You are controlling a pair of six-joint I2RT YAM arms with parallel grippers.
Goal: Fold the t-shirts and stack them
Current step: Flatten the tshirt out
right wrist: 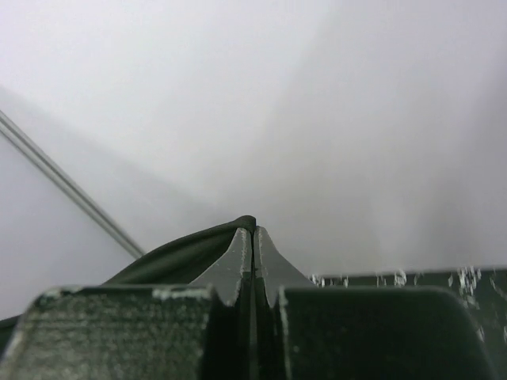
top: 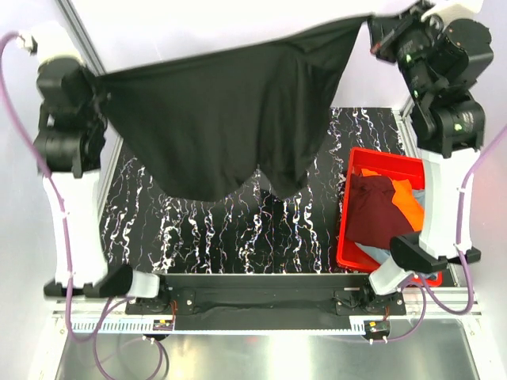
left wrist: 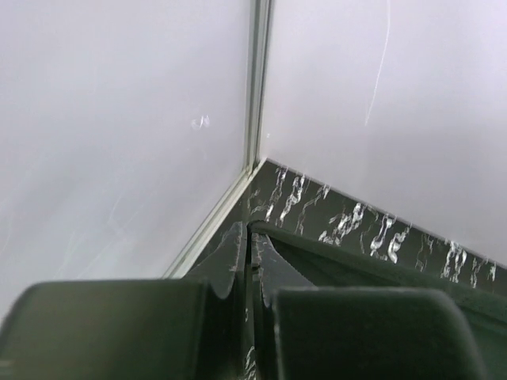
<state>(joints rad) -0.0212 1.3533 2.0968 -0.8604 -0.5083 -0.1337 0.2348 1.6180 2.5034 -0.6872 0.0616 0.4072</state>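
A plain black t-shirt (top: 230,111) hangs spread in the air above the black marbled table (top: 238,229), stretched between both grippers. My left gripper (top: 101,79) is shut on its left edge; in the left wrist view the cloth (left wrist: 372,265) runs off to the right from the gripper (left wrist: 252,231). My right gripper (top: 374,22) is shut on its right edge, higher up; in the right wrist view the cloth (right wrist: 182,253) leaves the gripper (right wrist: 253,228) to the left. A dark maroon t-shirt (top: 379,212), a bright orange one (top: 405,198) and a grey-blue one (top: 379,253) lie in the red bin.
The red plastic bin (top: 348,237) stands at the table's right side, close to the right arm's base. White walls with metal frame posts (left wrist: 257,87) enclose the back and sides. The shirt's lower hem hangs over the table's middle.
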